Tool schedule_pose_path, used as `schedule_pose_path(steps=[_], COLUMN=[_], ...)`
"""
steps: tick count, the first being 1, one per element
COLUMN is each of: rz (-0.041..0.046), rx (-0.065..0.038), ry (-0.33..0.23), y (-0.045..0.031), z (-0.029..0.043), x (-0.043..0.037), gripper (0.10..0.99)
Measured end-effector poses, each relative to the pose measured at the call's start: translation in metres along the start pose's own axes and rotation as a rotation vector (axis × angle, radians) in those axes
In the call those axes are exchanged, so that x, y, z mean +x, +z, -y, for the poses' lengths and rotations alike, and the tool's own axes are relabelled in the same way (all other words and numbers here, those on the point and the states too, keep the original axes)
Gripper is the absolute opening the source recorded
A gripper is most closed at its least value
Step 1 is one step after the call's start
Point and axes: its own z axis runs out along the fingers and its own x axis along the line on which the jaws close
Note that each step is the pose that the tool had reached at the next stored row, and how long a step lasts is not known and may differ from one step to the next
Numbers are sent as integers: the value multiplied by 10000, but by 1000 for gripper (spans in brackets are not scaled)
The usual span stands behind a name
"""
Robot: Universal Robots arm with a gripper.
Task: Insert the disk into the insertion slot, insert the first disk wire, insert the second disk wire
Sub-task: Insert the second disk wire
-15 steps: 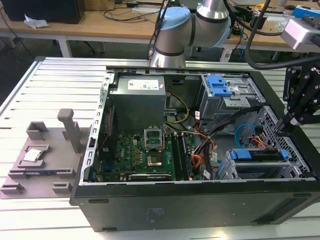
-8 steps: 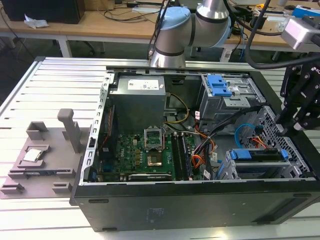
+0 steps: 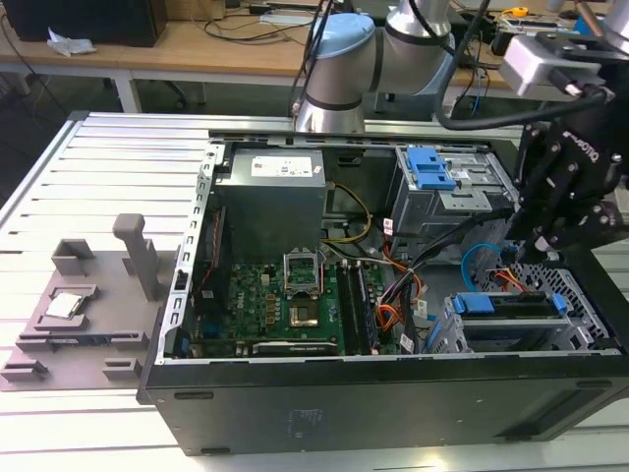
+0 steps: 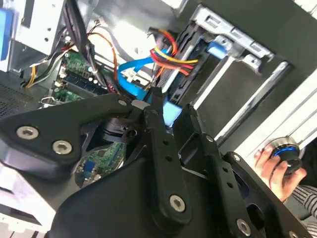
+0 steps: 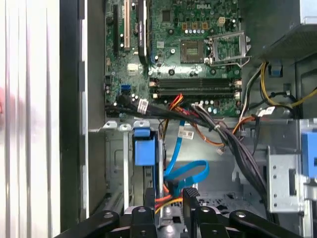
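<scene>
Finding blue SATA cable [image 5: 173, 153] & red-yellow pwr wires [image 5: 166, 201] crossing the drive cage [image 5: 116, 158] mouth, black cable bundle [image 5: 233, 144] running alongside; finding open room above motherboard [image 5: 198, 29].

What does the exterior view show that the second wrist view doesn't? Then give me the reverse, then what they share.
Exterior view: the grey fixture plate. Second wrist view: a person's hand at a blue-ringed knob. Both: the pincer, the motherboard and the blue flat cable.
</scene>
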Motion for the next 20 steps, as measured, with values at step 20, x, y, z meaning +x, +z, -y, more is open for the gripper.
schedule_pose_path(steps=[20], rz=[-168], rx=[16], ry=[-631], y=[161], z=[-102], x=[75], gripper=[161])
